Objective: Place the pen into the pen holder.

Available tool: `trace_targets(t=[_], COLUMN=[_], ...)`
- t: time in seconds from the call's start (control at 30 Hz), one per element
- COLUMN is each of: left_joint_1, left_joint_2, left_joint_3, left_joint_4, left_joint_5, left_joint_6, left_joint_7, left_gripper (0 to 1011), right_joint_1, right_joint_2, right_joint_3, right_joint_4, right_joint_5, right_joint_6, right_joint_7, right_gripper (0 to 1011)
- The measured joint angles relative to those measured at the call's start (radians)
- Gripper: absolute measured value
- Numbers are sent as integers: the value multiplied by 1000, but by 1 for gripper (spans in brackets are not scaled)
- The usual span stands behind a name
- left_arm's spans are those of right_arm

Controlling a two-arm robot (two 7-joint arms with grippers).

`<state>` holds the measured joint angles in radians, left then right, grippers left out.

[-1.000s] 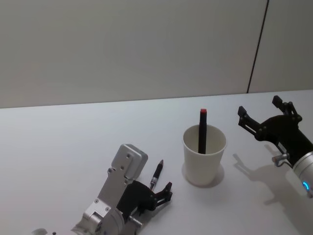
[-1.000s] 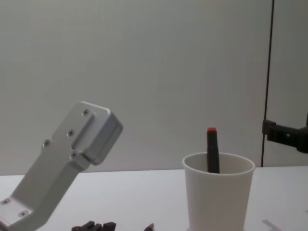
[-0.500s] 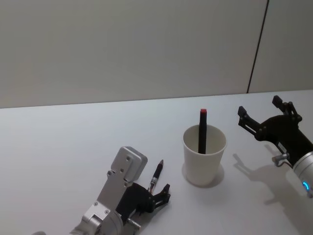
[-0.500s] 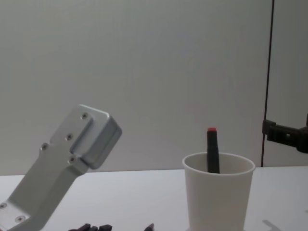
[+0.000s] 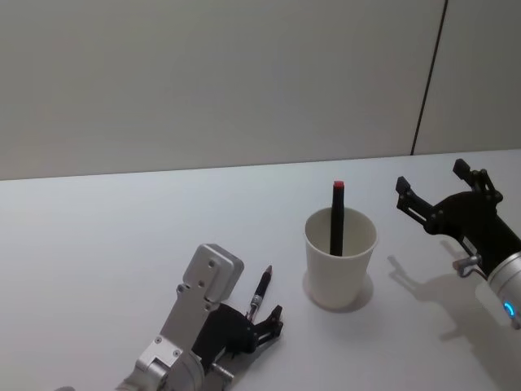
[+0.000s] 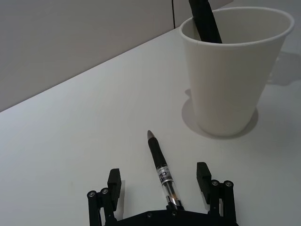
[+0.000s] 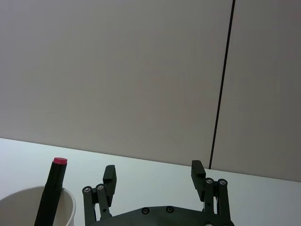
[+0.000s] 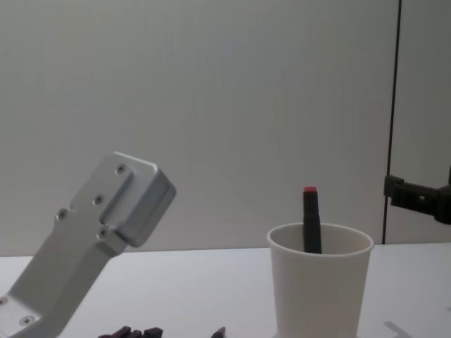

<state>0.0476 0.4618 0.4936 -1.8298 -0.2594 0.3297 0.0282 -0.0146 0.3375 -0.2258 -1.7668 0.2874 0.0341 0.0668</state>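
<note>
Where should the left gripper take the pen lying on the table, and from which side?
Grip the pen on its barrel near mid-length, from above. It lies flat on the table, so only its two long sides are free; the left gripper's open fingers stand one on each side. The right gripper hangs open, right of the pen holder.

My head looks down on the counter [image 5: 122, 228], chest low across it, wrists close past my jaws; all share the pen holder [image 5: 340, 259].
</note>
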Motion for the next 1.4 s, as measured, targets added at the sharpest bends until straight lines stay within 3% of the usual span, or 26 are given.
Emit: trace_targets(t=[0.6,1.4], left_joint_1=[12,11], left_joint_2=[-12,-22], left_joint_3=[-14,-20], left_joint_4=[2,-3], left_joint_5=[-54,-16], left_joint_6=[-23,11], left_joint_7=[18,-12], left_gripper=[1001,1001], right_joint_1=[0,0], right_joint_2=[0,0], right_joint_3=[0,0], right_joint_4=[0,0], right_joint_5=[0,0], right_joint_6=[0,0], right_joint_7=[0,0], right_gripper=[1002,1001])
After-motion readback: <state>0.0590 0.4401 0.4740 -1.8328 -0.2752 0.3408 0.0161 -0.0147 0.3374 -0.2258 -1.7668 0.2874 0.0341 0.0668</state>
